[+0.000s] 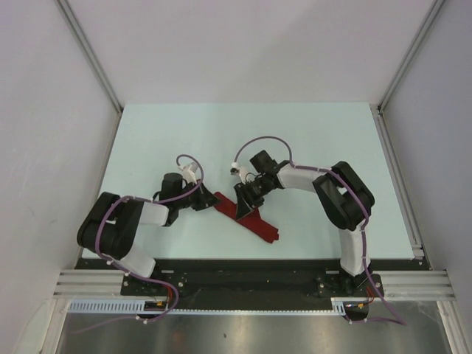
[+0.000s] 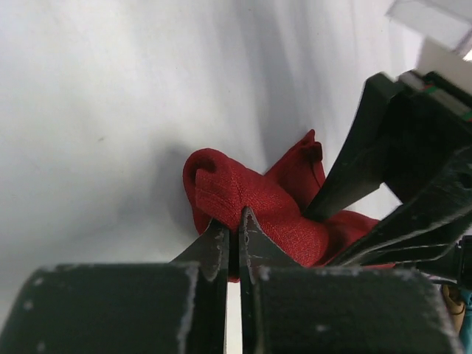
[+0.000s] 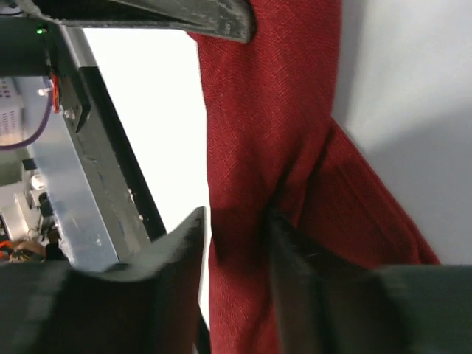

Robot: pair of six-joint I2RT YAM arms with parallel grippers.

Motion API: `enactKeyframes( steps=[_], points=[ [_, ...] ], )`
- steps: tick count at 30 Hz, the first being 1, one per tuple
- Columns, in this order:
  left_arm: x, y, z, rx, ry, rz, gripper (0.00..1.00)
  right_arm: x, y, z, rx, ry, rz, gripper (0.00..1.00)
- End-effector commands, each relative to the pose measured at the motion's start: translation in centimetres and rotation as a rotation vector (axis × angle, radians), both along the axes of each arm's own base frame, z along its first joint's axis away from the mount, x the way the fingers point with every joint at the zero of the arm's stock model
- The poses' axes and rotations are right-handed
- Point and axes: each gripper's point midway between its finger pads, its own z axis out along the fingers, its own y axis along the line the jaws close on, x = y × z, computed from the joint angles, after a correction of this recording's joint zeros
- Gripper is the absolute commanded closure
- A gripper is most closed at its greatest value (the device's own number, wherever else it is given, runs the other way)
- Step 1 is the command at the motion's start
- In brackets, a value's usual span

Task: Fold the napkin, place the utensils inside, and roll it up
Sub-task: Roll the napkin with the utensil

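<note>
The dark red napkin lies as a narrow rolled bundle, slanting from centre-left down to the right near the table's front. My left gripper is at its upper-left end. In the left wrist view its jaws are pinched on a fold of the napkin. My right gripper sits on the roll's middle. In the right wrist view its fingers are opening around the napkin. The right gripper's dark fingers also show around the cloth in the left wrist view. The knife is hidden.
The pale blue table is enclosed by grey walls on the left, right and back. A black mounting rail runs along the near edge, close to the napkin's lower end. The rail edge also shows in the right wrist view.
</note>
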Motion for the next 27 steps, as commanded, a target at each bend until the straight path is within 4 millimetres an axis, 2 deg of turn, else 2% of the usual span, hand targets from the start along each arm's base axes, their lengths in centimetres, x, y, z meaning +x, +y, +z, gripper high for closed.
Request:
enactKeyframes(
  steps=[1,3,4,6,7,8,9,10,11,12,13,15,19,27],
  points=[
    [0.3,-1.2,1.3,-0.034,-0.026,-0.045,1.0,2.2,-1.0,3.8,-0.057,-0.125,-0.068,0.48],
    [0.7,-1.4,1.5,-0.035,-0.027,-0.048,1.0,2.3,-0.6,5.9,-0.073,-0.212,-0.063,0.42],
    [0.7,-1.4,1.4,-0.033,-0.018,-0.047,1.0,2.7,-0.7,6.0,-0.123,-0.279,-0.081,0.4],
    [0.9,-1.4,1.2,-0.024,-0.006,-0.045,1.0,1.7,0.2,6.8,-0.165,-0.38,-0.063,0.39],
    [1.0,-1.3,1.1,-0.02,0.0,-0.044,1.0,2.6,-0.4,6.4,-0.245,-0.462,-0.106,0.39],
    [1.0,-1.3,1.0,-0.016,0.003,-0.045,1.0,2.6,-0.3,6.2,-0.279,-0.503,-0.111,0.39],
    [1.1,-1.3,0.8,-0.011,0.013,-0.043,1.0,1.4,0.6,6.2,-0.296,-0.572,-0.061,0.39],
    [1.1,-1.3,0.7,-0.006,0.018,-0.043,1.0,2.2,-0.2,5.8,-0.372,-0.651,-0.097,0.39],
    [1.2,-1.2,0.6,-0.003,0.02,-0.041,1.0,2.1,0.2,5.8,-0.384,-0.704,-0.097,0.39],
    [1.2,-1.2,0.6,0.002,0.024,-0.042,1.0,1.1,0.8,5.8,-0.39,-0.744,-0.07,0.39],
    [1.2,-1.2,0.5,0.004,0.024,-0.042,1.0,1.3,0.5,5.4,-0.429,-0.79,-0.081,0.38],
    [1.2,-1.2,0.4,0.009,0.029,-0.044,1.0,1.5,0.5,5.1,-0.465,-0.836,-0.084,0.38],
    [1.3,-1.2,0.4,0.01,0.031,-0.044,1.0,0.5,0.7,2.7,-0.512,-0.839,-0.018,0.4],
    [1.4,-1.3,0.7,0.008,0.028,-0.049,1.0,0.6,-0.4,-0.1,-0.584,-0.84,0.009,0.41]
  ],
)
